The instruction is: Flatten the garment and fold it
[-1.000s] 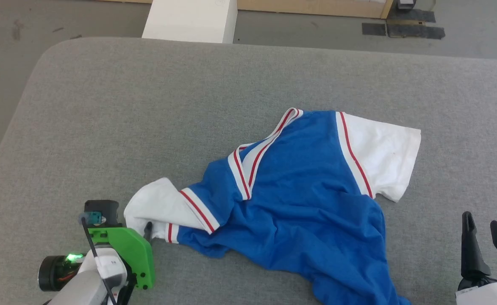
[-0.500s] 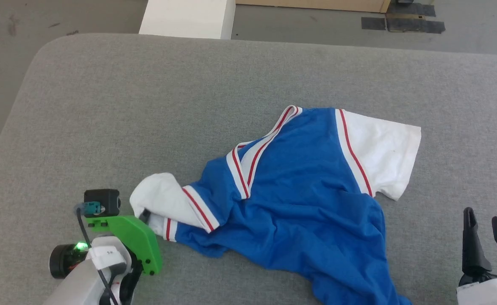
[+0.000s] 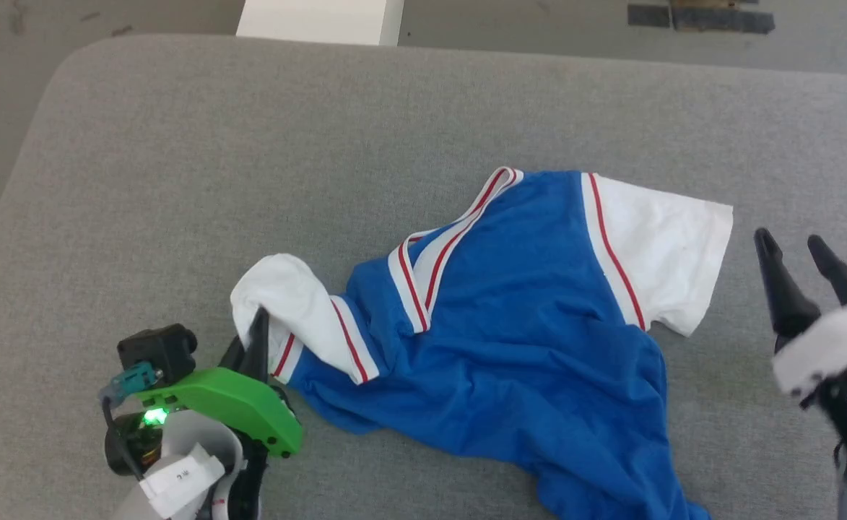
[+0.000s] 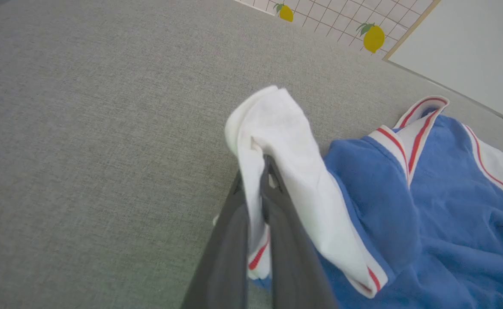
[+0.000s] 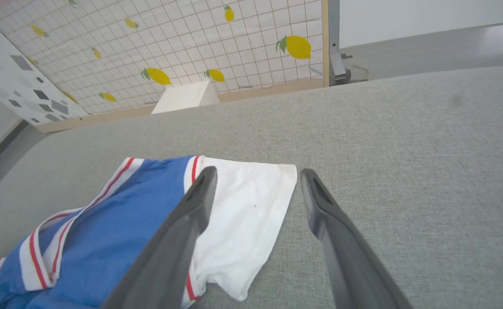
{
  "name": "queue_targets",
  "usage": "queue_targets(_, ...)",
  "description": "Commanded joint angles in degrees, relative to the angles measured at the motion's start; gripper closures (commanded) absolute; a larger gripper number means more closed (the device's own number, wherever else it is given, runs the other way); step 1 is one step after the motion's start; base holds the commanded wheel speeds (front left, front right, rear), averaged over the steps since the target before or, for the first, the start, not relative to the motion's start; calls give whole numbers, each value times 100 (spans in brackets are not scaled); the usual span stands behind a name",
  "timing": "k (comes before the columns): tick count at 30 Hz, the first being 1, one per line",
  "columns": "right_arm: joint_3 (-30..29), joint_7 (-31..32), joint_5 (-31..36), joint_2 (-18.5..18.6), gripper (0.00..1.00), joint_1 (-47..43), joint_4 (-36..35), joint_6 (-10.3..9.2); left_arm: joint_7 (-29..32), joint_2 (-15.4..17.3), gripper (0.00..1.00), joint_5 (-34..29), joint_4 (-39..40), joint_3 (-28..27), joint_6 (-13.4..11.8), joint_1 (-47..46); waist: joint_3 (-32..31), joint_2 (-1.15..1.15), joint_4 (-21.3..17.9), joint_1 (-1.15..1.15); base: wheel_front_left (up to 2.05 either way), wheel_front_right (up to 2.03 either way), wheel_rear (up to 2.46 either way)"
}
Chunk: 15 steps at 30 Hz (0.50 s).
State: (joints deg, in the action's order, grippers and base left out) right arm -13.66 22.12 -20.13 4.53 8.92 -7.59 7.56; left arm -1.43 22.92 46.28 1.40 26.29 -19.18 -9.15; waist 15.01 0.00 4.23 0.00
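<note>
Here the garment lies on a grey surface, lemon-patterned wall beyond.

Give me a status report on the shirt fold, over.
Left gripper shut on one sleeve of garment. Right gripper open, beside other sleeve. Garment rumpled, unfolded, on table. Nothing blocking.

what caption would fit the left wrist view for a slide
Left gripper shut on the white sleeve of a crumpled blue T-shirt lying on a grey padded table.
</note>
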Motion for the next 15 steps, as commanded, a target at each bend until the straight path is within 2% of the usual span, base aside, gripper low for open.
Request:
queue_targets(1,-80,416,85,52,0,245,102,-8,-21,-38,100,-75,74,29,-34,12,170,0,43,0,0,0,0)
queue_targets(4,-152,1421,316,182,0,704,344,-8,-38,-94,100,-145,175,93,-52,-92,342,0,121,0,0,0,0)
queue_targets(7,-184,2138,510,264,0,1007,592,-8,-32,-156,100,-193,189,168,-38,-208,501,0,222,0,0,0,0)
queue_targets(10,-224,2443,548,248,0,1295,792,-8,-27,-230,100,-220,145,244,-4,-321,648,0,337,0,0,0,0)
queue_targets(15,-320,2514,714,304,0,1481,1130,-8,-39,-338,100,-264,-7,365,61,-465,826,0,518,0,0,0,0)
